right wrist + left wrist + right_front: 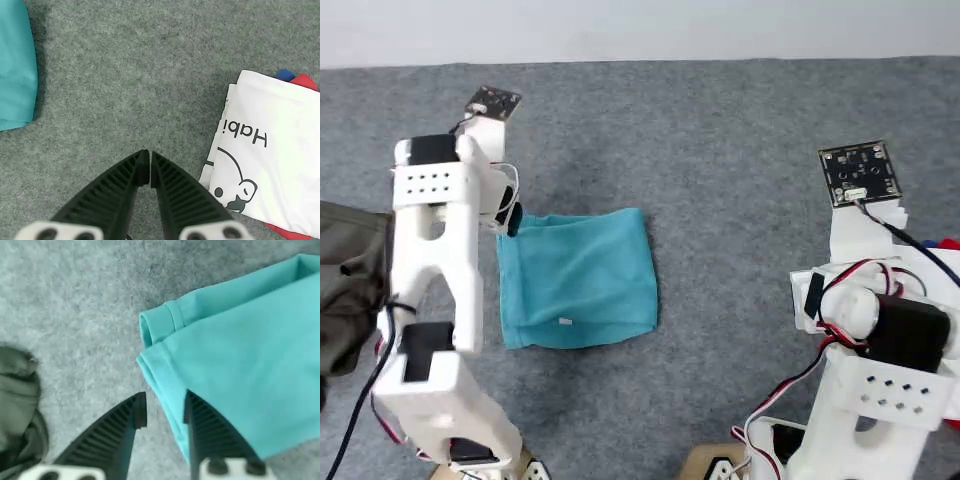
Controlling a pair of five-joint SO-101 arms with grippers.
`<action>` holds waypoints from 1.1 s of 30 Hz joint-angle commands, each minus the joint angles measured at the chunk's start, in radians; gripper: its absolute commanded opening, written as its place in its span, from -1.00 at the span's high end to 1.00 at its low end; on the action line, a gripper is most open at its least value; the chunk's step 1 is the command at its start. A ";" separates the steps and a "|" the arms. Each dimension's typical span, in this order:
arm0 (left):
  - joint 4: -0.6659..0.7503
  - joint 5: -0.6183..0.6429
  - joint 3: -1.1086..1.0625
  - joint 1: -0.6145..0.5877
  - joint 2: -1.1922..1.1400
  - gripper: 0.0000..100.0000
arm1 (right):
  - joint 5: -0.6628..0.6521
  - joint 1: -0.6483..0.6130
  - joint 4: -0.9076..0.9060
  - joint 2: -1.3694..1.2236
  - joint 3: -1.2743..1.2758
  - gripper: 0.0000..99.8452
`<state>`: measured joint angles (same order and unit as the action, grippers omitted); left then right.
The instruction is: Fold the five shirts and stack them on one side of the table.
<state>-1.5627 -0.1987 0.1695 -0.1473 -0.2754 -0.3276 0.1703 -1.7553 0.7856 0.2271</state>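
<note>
Plainly, the teal shirt [578, 280] will handle as light, limp knit cloth. It has no stiffness of its own, so it will sag and slide out of its fold if lifted by one layer only. It lies folded into a rough rectangle on the grey surface [740, 150], a little toward 9 o'clock from the middle in the high view. The best hold is probably at a corner, where the doubled hem and sleeve cuff stack several layers. That lets the jaws bite the whole thickness instead of peeling off the top sheet.

The left end effector [164, 412] is at just such a place, the shirt's 10 o'clock corner. Its jaws are spread, above the folded edge, with no cloth between them. The right end effector [150, 170] hangs over bare carpet with its jaws pressed together, holding nothing.

The nearest thing to a container is the pile at the 3 o'clock edge. It holds a folded white shirt [270, 165] on top, with a red shirt [306, 81] and a blue shirt [284, 75] peeking out beneath. An olive shirt [345, 270] lies crumpled at the 9 o'clock edge, still unfolded. It looks equally soft and would need spreading flat first.
</note>
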 commanded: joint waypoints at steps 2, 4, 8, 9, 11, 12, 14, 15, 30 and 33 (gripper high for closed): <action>0.066 0.008 0.041 -0.006 -0.089 0.80 | 0.009 0.007 -0.041 0.012 -0.006 0.97; 0.094 0.008 0.041 -0.008 -0.140 0.80 | 0.009 0.007 -0.041 0.012 -0.006 0.97; 0.173 0.006 0.045 -0.005 -0.206 0.80 | 0.009 0.008 -0.041 0.012 -0.006 0.97; 0.183 0.006 0.056 -0.005 -0.213 0.80 | 0.009 0.008 -0.041 0.012 -0.006 0.97; 0.163 0.011 0.097 -0.006 -0.210 0.80 | 0.009 0.010 -0.041 0.013 -0.006 0.97; 0.137 0.011 0.128 -0.005 -0.203 0.80 | 0.009 0.010 -0.041 0.013 -0.006 0.97; 0.087 0.011 0.203 -0.005 -0.192 0.80 | 0.009 0.008 -0.041 0.012 -0.006 0.97; 0.066 0.011 0.236 -0.005 -0.187 0.80 | 0.009 0.008 -0.041 0.012 -0.006 0.97; -0.190 0.034 0.375 -0.026 -0.104 0.81 | 0.011 -0.117 -0.039 -0.061 -0.005 0.97; -0.190 0.063 0.374 -0.081 -0.011 0.81 | 0.069 -0.223 -0.038 -0.162 -0.014 0.97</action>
<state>-1.7254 -0.1619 0.5040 -0.1841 -0.4196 -0.3138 0.0368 -1.7553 0.7012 0.2271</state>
